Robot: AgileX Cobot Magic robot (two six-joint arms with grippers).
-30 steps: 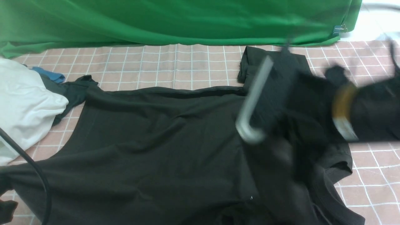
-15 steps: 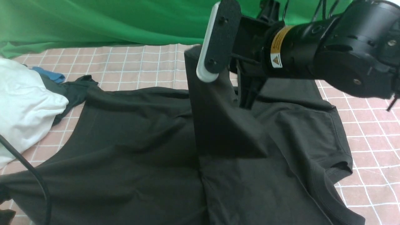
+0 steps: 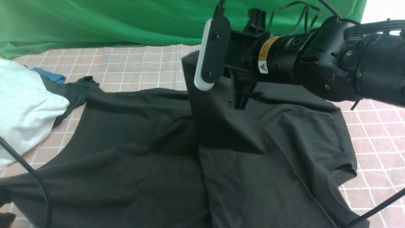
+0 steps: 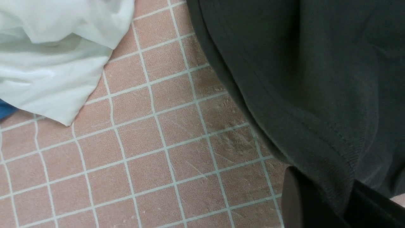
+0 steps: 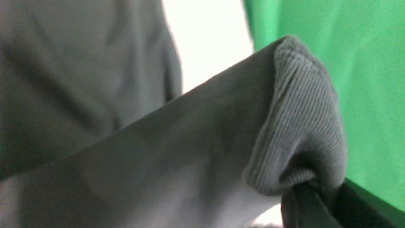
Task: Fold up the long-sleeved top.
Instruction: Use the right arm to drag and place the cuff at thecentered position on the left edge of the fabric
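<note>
Front view: logging the long-sleeved top [image 3: 126,152] as lying spread over the centre and lower part of the frame on the pink checked table cover [image 3: 152,66], running off the bottom edge. Seeing one sleeve lifted off the body toward the upper centre. Noting the right gripper [image 3: 205,72] there, clamped on the sleeve end. Making out only one finger plate, with the other hidden behind it and the cloth.

Right wrist view: confirming the ribbed cuff pinched between dark fingers at the lower right of the frame. Finding the rest of the fabric blurred, against the green backdrop [image 5: 373,95].

Not finding the left gripper [image 4: 345,205] in the front view, only a black cable [image 3: 41,186] crossing the lower left. Picking it up in the left wrist view, cut off at the lower right corner, closed narrow with the top's stitched hem running between its fingers.

Recording the white cloth bundle [image 3: 25,104] at the left edge, with a blue piece [image 3: 50,77] showing behind it. Not managing to tell whether the dark cloth beside the bundle belongs to the top.
</note>
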